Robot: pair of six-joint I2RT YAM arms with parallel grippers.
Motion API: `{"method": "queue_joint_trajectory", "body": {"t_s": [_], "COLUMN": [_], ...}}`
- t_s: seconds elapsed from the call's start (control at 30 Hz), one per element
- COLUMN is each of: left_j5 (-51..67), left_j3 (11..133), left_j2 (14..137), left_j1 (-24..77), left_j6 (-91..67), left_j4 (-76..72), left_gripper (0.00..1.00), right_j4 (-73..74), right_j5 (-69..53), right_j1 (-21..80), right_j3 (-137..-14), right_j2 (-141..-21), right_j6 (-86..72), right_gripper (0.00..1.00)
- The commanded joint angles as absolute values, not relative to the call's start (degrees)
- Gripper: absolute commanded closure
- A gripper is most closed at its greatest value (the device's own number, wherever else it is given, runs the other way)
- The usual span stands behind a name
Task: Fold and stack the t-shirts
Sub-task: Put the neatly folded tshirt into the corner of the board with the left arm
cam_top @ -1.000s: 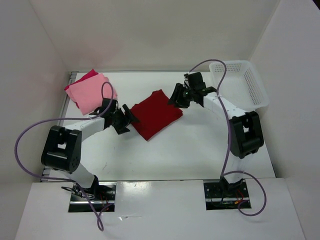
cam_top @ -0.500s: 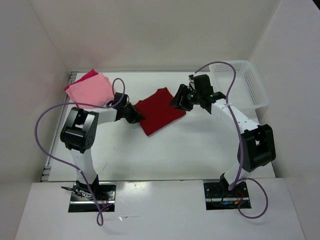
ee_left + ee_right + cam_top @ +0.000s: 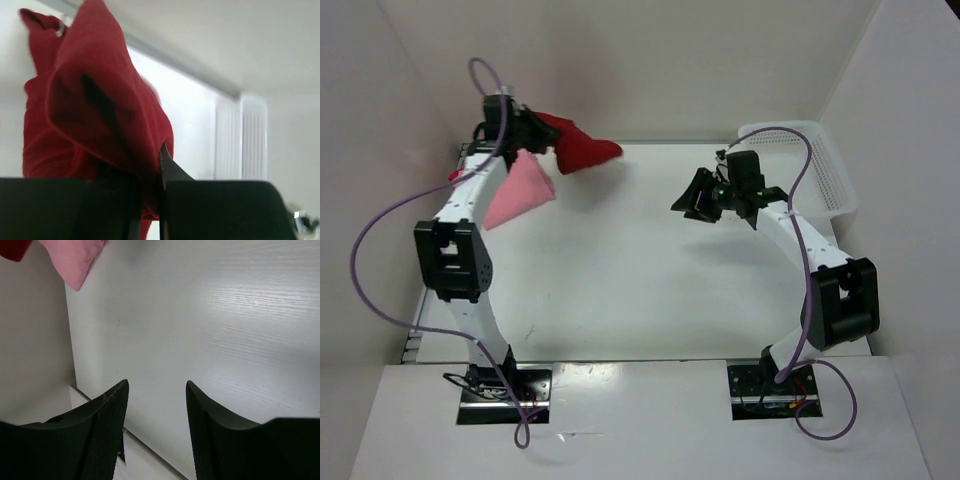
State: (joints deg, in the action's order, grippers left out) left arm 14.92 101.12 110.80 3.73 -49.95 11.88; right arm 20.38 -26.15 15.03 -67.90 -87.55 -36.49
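The dark red t-shirt (image 3: 578, 146) hangs bunched in the air at the back left, and my left gripper (image 3: 534, 130) is shut on it. In the left wrist view its cloth (image 3: 95, 100) is pinched between the jaws of that gripper (image 3: 150, 172). Below it the light salmon pink t-shirt (image 3: 518, 192) lies folded on the table, partly hidden by the left arm. A sliver of crimson-pink cloth (image 3: 454, 176) shows at the left edge. My right gripper (image 3: 694, 196) hovers open over the table's right half, holding nothing. The right wrist view shows its spread gripper (image 3: 156, 386) and the salmon shirt (image 3: 75, 257) far off.
A white lattice basket (image 3: 812, 165) stands at the back right corner, also seen as the pale basket (image 3: 240, 135) in the left wrist view. White walls close in the table (image 3: 640, 280) on the left, back and right.
My left gripper shut on the dark red t-shirt and carried it up and to the back left, over the salmon shirt. The right gripper drew back to the right, staying open.
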Motion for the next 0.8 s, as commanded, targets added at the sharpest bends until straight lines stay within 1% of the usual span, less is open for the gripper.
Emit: {"method": "queue_joint_trajectory", "body": {"t_s": [0.0, 0.07, 0.1, 0.13, 0.17, 0.2, 0.27, 0.4, 0.57, 0.63, 0.67, 0.7, 0.73, 0.77], "left_j5": [13.1, 14.3, 15.2, 18.9, 21.0, 22.3, 21.5, 20.9, 19.1, 19.9, 20.9, 22.1, 22.1, 22.9], "left_j3": [98.5, 92.8, 89.2, 83.3, 81.0, 78.6, 71.9, 65.2, 62.7, 62.0, 62.9, 63.7, 64.5, 65.3], "left_j2": [106.2, 104.9, 103.6, 103.6, 103.6, 102.5, 98.3, 90.8, 81.8, 80.0, 79.5, 79.5, 79.5, 79.5], "left_j1": [-7.8, -12.3, -16.7, -19.0, -21.1, -22.7, -24.3, -24.3, -24.3, -22.2, -19.5, -17.8, -16.0, -12.4], "left_j6": [-47.0, -48.9, -50.5, -51.4, -52.1, -52.1, -51.5, -49.8, -46.1, -44.9, -43.5, -43.0, -43.0, -42.3], "left_j4": [14.1, 12.1, 8.8, 8.2, 8.2, 8.2, 8.2, 9.0, 12.7, 13.4, 14.7, 15.3, 16.0, 16.8], "left_gripper": [0.92, 0.59, 0.39, 0.15, 0.06, 0.01, 0.01, 0.01, 0.01, 0.01, 0.01, 0.01, 0.01, 0.01], "right_j4": [20.0, 20.0, 20.0, 20.0, 20.0, 20.0, 20.0, 19.5, 18.9, 18.4, 18.4, 18.4, 18.4, 19.1], "right_j5": [-29.7, -30.5, -31.0, -31.0, -31.7, -32.3, -32.8, -33.3, -33.8, -33.8, -32.4, -31.6, -30.2, -27.3], "right_j1": [14.9, 14.9, 14.9, 14.3, 14.3, 14.3, 14.3, 14.3, 14.3, 14.3, 14.3, 15.5, 16.2, 16.9], "right_j3": [-67.7, -67.7, -67.7, -68.2, -68.2, -68.2, -68.2, -67.7, -67.1, -65.8, -65.7, -65.0, -64.5, -64.5], "right_j2": [-86.4, -87.0, -87.5, -87.5, -88.1, -88.1, -88.7, -90.0, -90.0, -89.3, -89.3, -88.5, -88.0, -87.1], "right_j6": [-34.3, -34.3, -34.3, -33.8, -33.8, -33.2, -33.2, -32.6, -32.6, -33.3, -33.3, -33.9, -33.9, -33.9], "right_gripper": [0.44, 0.44, 0.44, 0.44, 0.44, 0.44, 0.44, 0.43, 0.43, 0.4, 0.37, 0.08, 0.0, 0.0]}}
